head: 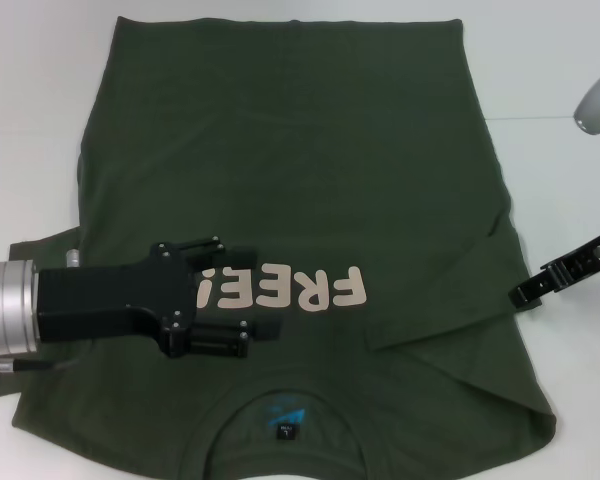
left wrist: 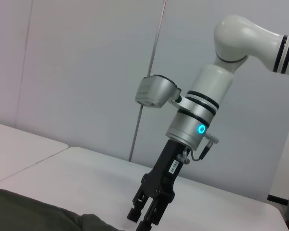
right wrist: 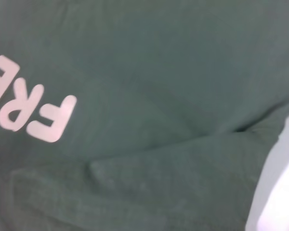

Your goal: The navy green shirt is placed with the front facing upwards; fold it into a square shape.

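- We see the navy green shirt (head: pixel 310 180) spread front-up across the white table (head: pixel 40 110), filling most of the head view, its hem toward the top of the frame and its round neck at the bottom edge
- The pale pink "FREE!" print (head: pixel 290 288) reads upside down just below the frame's centre, and the small collar label (head: pixel 283 430) sits inside the neckline at bottom centre
- Our left gripper (head: pixel 265 290) reaches in from the left edge of the head view, its black body lying over the shirt's lower left; its fingers (head: pixel 242 252) stand spread apart with no cloth between them, the upper one held above the end of the print
- On that side the shirt's edge steps outward, with a strip of cloth showing beneath our arm near the left edge
- Our right gripper (head: pixel 525 293) sits at the right edge of the head view, its dark tip at the shirt's right border, where the sleeve (head: pixel 450 310) is folded in over the body; we cannot tell whether its tip is pinching the cloth or free
- The left wrist view shows that right gripper (left wrist: pixel 149 214) pointing down beside a low fold of green cloth (left wrist: pixel 33 211)
- The right wrist view shows the print (right wrist: pixel 31 108) and the folded sleeve's creases (right wrist: pixel 149 178) up close
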Tool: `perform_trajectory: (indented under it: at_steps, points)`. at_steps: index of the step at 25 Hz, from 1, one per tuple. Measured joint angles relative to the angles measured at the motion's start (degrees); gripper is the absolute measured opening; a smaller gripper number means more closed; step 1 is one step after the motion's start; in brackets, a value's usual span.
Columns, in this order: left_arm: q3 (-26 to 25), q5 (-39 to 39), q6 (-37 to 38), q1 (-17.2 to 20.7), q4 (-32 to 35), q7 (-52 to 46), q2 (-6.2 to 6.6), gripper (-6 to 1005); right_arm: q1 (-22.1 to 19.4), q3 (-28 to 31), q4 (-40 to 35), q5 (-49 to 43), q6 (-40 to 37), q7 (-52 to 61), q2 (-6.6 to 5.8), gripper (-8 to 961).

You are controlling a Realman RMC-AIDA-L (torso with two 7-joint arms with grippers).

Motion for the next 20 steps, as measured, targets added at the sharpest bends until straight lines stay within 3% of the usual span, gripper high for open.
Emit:
perform_trajectory:
  at_steps: [14, 20]
  points:
    - [0.47, 0.14, -0.14, 0.04, 0.0, -0.12, -0.21, 935, 0.4, 0.55, 4.7, 0.0, 6.18, -0.22, -0.12, 687]
    - [0.44, 0.27, -0.14, 0.05, 0.0, -0.04, -0.2, 935, 0.12, 0.61, 4.99, 0.27, 7.7, -0.22, 0.42, 687]
